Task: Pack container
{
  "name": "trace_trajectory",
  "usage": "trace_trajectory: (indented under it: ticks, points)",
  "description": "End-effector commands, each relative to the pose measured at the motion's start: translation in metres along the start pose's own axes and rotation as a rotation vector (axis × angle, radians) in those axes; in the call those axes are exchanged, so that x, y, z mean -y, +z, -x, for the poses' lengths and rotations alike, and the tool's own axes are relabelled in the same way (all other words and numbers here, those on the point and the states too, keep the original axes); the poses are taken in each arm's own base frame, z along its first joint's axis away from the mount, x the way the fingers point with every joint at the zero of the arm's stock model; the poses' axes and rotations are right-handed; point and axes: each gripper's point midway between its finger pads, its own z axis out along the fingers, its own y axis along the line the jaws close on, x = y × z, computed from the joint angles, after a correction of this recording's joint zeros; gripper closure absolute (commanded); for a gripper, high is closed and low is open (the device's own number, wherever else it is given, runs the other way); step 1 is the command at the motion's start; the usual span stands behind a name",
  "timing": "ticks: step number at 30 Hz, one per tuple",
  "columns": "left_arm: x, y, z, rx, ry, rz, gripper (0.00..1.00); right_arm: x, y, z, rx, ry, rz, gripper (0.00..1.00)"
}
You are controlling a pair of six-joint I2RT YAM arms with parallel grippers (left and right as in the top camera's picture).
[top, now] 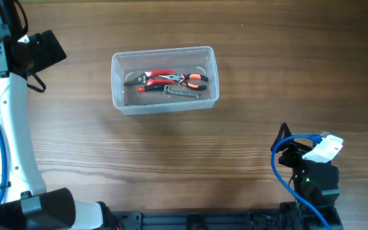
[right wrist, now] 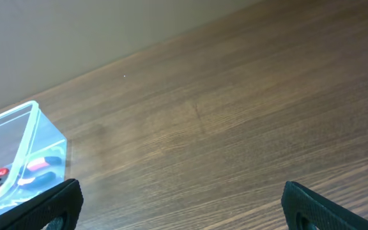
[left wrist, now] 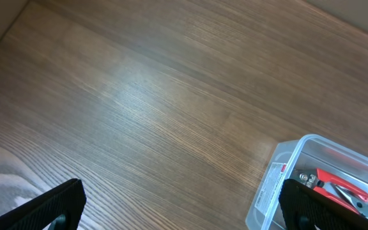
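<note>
Packing seems complete: pliers (top: 171, 80) lie inside the container (top: 161, 53); left end effector (left wrist: 181, 206) and right end effector (right wrist: 181, 199) gape empty, needing only parking.

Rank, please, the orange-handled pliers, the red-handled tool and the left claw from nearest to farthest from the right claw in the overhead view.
Measured from the right claw:
1. The orange-handled pliers, at the right end of the container.
2. The red-handled tool, left of them in the container.
3. The left claw, far left, beyond the container.
</note>
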Motion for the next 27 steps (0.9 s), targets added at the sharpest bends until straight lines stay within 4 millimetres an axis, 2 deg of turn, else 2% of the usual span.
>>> trace_trajectory:
  ticks: [1,5,9,27]
  points:
    - [-0.0028,0.0015,0.0007,0.0,-0.002,0.011,0.0,0.0022,0.0031,-0.0086,0.01,0.019,0.008,0.0]
    - [-0.0028,0.0015,0.0007,0.0,-0.002,0.011,0.0,0.0034,0.008,-0.0152,0.03,0.023,0.018,0.0]
    - [-0.0028,0.0015,0.0007,0.0,-0.002,0.011,0.0,0.0,0.0089,-0.0067,0.071,0.034,0.033,0.0]
    - [-0.0028,0.0015,0.0007,0.0,-0.002,0.011,0.0,0.0,0.009,-0.0069,0.071,0.034,0.033,0.0]
